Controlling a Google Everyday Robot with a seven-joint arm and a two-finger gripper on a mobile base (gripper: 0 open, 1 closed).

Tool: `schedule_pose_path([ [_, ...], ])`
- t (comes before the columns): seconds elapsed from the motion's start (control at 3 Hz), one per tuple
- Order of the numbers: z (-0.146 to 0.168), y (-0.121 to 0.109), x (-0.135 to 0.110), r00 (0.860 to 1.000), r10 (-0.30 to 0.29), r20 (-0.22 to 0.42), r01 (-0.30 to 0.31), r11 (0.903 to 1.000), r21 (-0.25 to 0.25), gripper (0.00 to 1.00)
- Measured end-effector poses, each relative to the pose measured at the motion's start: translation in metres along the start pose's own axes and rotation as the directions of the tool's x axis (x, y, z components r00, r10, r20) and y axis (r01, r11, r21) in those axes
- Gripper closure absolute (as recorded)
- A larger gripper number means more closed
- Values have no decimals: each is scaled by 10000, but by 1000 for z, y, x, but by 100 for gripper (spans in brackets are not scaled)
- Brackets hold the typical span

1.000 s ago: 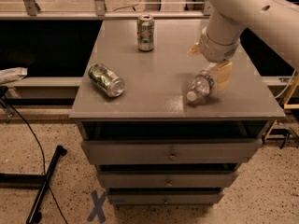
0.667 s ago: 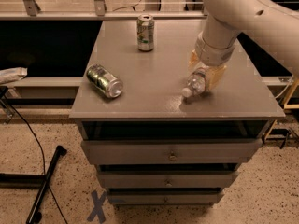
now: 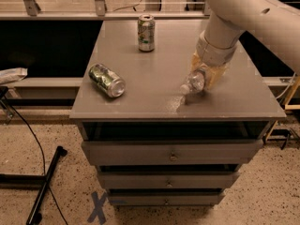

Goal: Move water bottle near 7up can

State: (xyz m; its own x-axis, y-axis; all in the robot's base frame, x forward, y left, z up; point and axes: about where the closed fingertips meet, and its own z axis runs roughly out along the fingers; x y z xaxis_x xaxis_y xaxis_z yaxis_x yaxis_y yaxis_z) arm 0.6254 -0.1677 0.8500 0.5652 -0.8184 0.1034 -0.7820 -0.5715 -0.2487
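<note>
The water bottle [image 3: 194, 83], clear with a white cap, is tilted with its cap pointing to the front left, just above the grey cabinet top [image 3: 154, 69]. My gripper [image 3: 208, 74] reaches down from the upper right and is shut on the bottle's rear half, which its tan fingers [image 3: 214, 75] hide. The 7up can [image 3: 146, 33], pale silvery-green, stands upright at the back centre of the top, well apart from the bottle, behind it and somewhat to its left.
A darker green patterned can [image 3: 107, 80] lies on its side at the front left of the top. Drawers [image 3: 171, 151] sit below the top's front edge. A black stand leg and cable [image 3: 44, 182] lie on the floor at the left.
My gripper and the water bottle have moved together a little to the left across the top. Both cans have stayed where they were.
</note>
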Motion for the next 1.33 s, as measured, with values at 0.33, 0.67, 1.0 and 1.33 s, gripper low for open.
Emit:
schedule_pose_path([
  [0.33,-23,-33,-2,9993,210,310,-237,9959,871,100],
  [0.67,-56,-88,-12,9948,310,969,-524,9726,2264,100],
  [1.0,-54,-89,-13,9949,217,987,-441,9720,2307,100],
  [1.33,-43,-104,-19,9925,-564,1088,246,9613,2744,100],
])
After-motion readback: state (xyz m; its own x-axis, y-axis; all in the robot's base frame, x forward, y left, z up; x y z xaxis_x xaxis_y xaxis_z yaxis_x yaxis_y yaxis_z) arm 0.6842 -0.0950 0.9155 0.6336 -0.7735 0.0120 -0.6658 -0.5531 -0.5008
